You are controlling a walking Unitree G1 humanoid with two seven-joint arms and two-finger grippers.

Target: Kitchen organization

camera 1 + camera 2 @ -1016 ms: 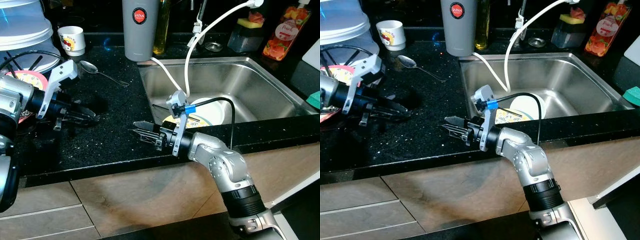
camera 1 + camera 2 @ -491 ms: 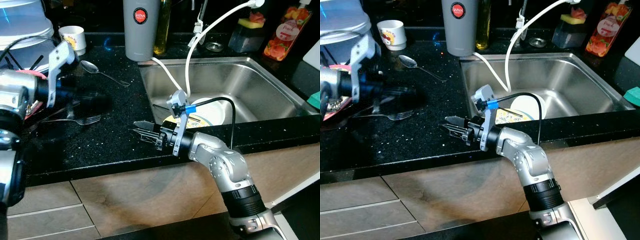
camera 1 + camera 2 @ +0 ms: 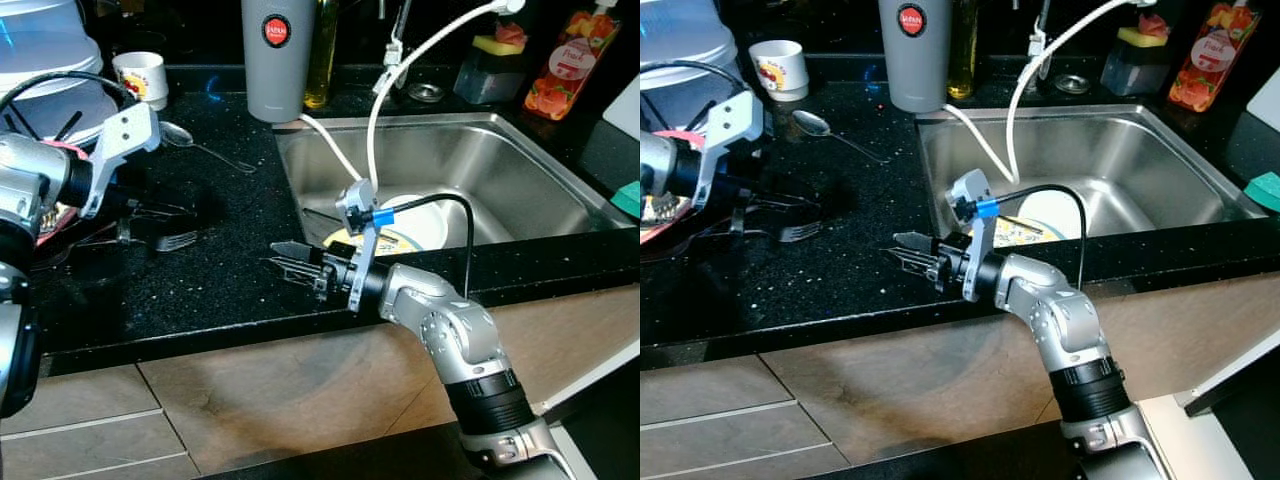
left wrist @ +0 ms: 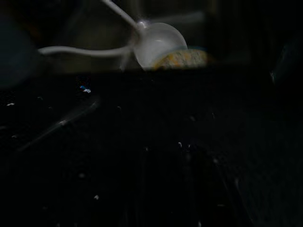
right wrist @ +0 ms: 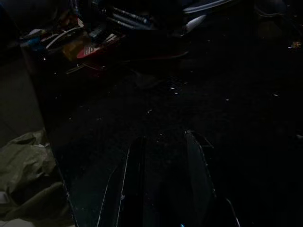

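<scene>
While level, right hand [image 3: 285, 264] above countertop [image 3: 230, 290]

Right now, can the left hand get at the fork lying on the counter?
Probably yes. The left hand hovers right beside the fork on the black counter, with nothing between them; the fork lies flat and uncovered.

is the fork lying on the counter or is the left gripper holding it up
Lying on the counter: the fork rests flat on the black countertop, beside the left gripper.

glossy speckled black stone counter [image 3: 230, 290], brushed steel sink [image 3: 520, 170], shiny metal fork [image 3: 165, 240].
</scene>
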